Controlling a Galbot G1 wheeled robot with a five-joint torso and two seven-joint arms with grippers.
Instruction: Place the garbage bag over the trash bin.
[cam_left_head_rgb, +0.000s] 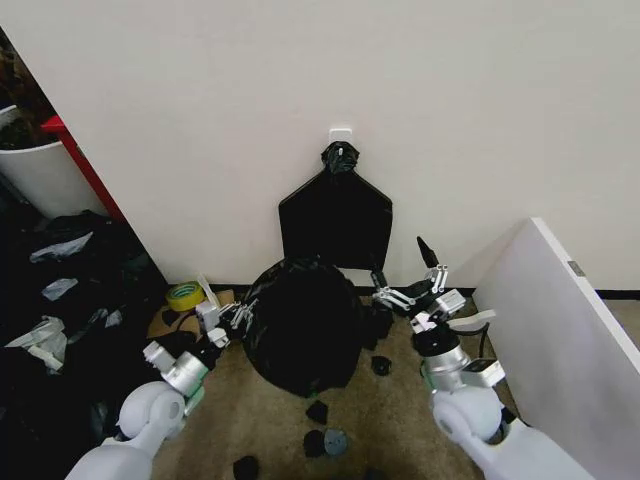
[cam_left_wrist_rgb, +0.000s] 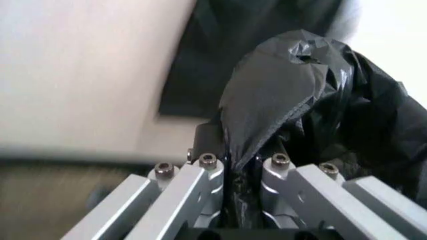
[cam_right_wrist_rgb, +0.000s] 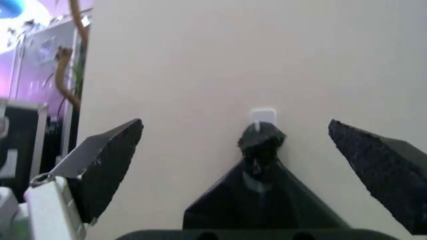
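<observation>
Clamped between the left gripper (cam_left_wrist_rgb: 237, 187) fingers, a pleat of the garbage bag (cam_left_head_rgb: 300, 325) is rising as glossy, crinkled black film. That bag is billowing above the carpet floor against the wall, draped over something round; the trash bin itself is hidden. Right gripper (cam_left_head_rgb: 412, 281) is hanging spread wide and empty just beside the bag's right edge.

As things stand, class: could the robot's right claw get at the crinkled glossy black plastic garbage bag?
Probably yes. The right claw is open beside the crinkled glossy black plastic garbage bag, with nothing visible between them. The left claw is shut on the bag's other side.
</observation>
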